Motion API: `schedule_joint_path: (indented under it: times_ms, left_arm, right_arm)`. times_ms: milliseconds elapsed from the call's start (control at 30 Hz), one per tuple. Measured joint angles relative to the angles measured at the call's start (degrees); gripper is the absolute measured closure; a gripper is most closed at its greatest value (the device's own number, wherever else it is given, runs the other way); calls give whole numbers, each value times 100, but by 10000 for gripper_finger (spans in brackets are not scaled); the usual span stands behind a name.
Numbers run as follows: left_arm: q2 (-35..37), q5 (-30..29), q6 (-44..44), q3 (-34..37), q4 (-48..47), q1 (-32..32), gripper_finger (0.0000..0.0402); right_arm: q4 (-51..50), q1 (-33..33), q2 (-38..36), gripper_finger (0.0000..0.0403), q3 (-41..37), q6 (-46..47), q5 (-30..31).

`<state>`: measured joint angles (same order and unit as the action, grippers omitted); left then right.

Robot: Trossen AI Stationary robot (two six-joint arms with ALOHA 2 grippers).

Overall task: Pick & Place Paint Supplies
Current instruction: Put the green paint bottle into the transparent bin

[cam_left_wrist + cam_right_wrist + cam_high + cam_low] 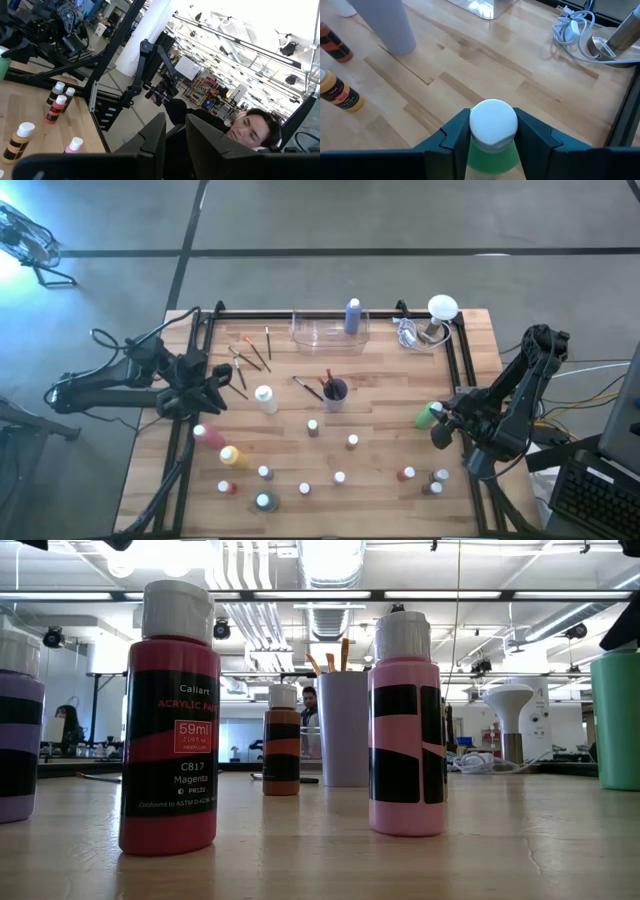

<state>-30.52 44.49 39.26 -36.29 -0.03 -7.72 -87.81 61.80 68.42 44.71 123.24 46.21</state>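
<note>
While the left gripper (222,380) waits above the table's left side, beside loose paintbrushes (250,358) lying on the wood, its wrist camera looks out past the table edge into the room, where a person sits; its fingers (152,137) stand a narrow gap apart with nothing between them, so it reads as slightly parted and empty. Just in front of that gripper a tall pink bottle (209,434) and a yellow one (231,455) stand on the table (380,380), with small bottles scattered toward the front edge, apparently awaiting sorting. At centre, a white bottle (265,398) stands near a pale cup (335,392) holding brushes, bristles up, probably the collecting spot for them. Behind it a clear tray (325,330) carries one purple bottle (352,316), suggesting that is where bottles are being gathered. On the right, the right gripper (441,423) is closed on the green bottle (429,414): the wrist view shows both fingers (540,135) pressed against the bottle's neck (492,152) just under its white cap, a hold that should keep it from slipping through. From above, the green bottle sits at the table's right edge, within the gripper's fingers, well apart from the tray. Whether it is already lifted clear of the wood cannot be told.
</note>
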Motion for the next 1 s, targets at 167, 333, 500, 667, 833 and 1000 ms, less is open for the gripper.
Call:
schedule_joint_path:
  times_ms: [167,333,500,667,833,1000]
  left_arm:
    - [1,0,1,0,0,-1,321]
    - [0,2,1,-2,0,-1,321]
    - [1,1,-1,-2,0,-1,321]
    - [-1,2,0,-2,0,-1,321]
    - [0,1,-1,-1,0,0,321]
    - [-1,0,1,-2,0,1,321]
  right_arm:
    - [7,1,0,286,0,0,16]
    - [0,0,-9,280,16,-20,40]
    - [-5,-64,-21,281,98,-141,297]
    - [-39,-382,-123,286,348,-768,705]
    - [-38,-895,-304,279,770,-1819,1034]
    - [-19,-1473,-366,286,1299,-2939,1287]
